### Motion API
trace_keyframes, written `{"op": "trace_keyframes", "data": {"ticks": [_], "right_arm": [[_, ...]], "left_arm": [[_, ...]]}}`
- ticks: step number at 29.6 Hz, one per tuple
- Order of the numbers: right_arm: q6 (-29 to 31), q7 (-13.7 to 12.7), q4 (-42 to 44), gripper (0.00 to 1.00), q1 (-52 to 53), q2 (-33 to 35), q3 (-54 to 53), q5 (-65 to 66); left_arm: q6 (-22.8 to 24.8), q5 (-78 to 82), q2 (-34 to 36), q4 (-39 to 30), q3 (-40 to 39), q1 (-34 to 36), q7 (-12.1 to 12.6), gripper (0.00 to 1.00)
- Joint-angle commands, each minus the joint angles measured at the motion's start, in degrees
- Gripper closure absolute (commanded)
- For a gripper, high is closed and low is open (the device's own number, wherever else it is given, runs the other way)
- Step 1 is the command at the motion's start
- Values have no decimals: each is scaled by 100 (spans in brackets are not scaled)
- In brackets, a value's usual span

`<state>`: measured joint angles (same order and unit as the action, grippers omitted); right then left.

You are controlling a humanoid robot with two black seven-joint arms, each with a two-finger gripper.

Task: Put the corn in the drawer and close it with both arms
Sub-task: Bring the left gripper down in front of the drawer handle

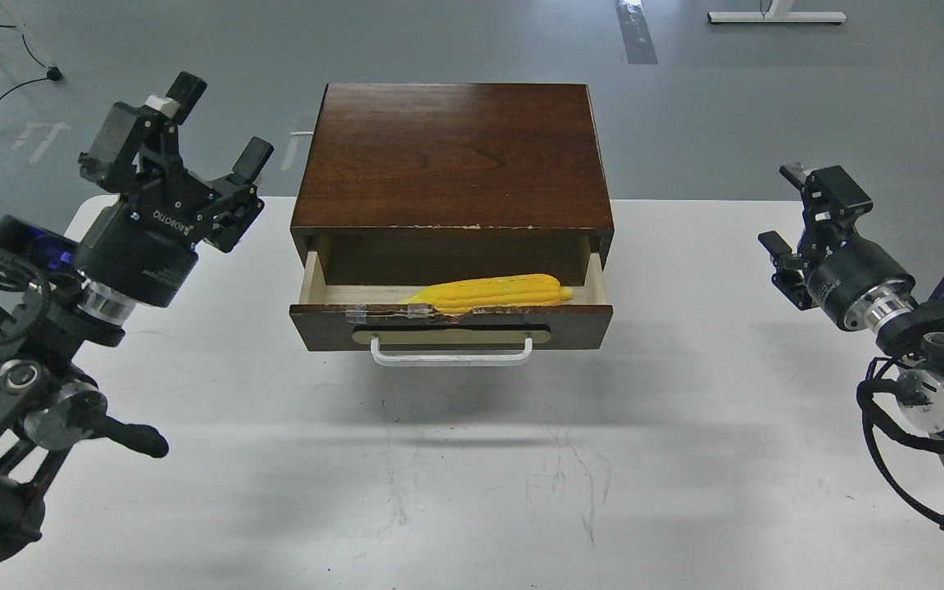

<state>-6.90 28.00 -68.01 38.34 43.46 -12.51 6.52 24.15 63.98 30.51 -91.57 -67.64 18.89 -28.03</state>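
Note:
The yellow corn (492, 292) lies on its side inside the drawer (451, 326), which is pulled out from the dark brown cabinet (451, 156). The drawer's white bar handle (451, 356) faces me. My left gripper (214, 123) is open and empty, raised left of the cabinet. My right gripper (791, 209) is open and empty, raised far right of the drawer. Neither gripper touches anything.
The cabinet stands at the far middle of a white table (472, 475). Grey floor lies beyond, with cables at the far left and a white stand base (775, 15) at the top right.

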Motion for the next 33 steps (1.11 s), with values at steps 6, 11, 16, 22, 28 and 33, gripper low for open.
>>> {"op": "trace_keyframes", "data": {"ticks": [6, 11, 16, 22, 28, 33], "right_arm": [[-5, 0, 77, 0, -125, -22, 29, -2], [-14, 0, 103, 0, -221, -22, 47, 7], [-14, 0, 103, 0, -274, -22, 38, 7], [-14, 0, 103, 0, -300, -22, 29, 7], [-22, 0, 95, 0, -300, -66, 21, 7], [-22, 0, 95, 0, -300, -110, 21, 7]], "left_arm": [[301, 2891, 25, -800, 1296, 748, 3, 5], [170, 3138, 25, -924, 2314, 643, 3, 32], [-243, 3138, -54, -906, 2738, 423, 3, 75], [-1120, 2832, -160, -880, 2897, -629, 3, 100], [-1395, 2146, -133, -731, 2678, -1554, 3, 100], [-1465, 2084, -177, -485, 2554, -1669, 3, 100]]}}
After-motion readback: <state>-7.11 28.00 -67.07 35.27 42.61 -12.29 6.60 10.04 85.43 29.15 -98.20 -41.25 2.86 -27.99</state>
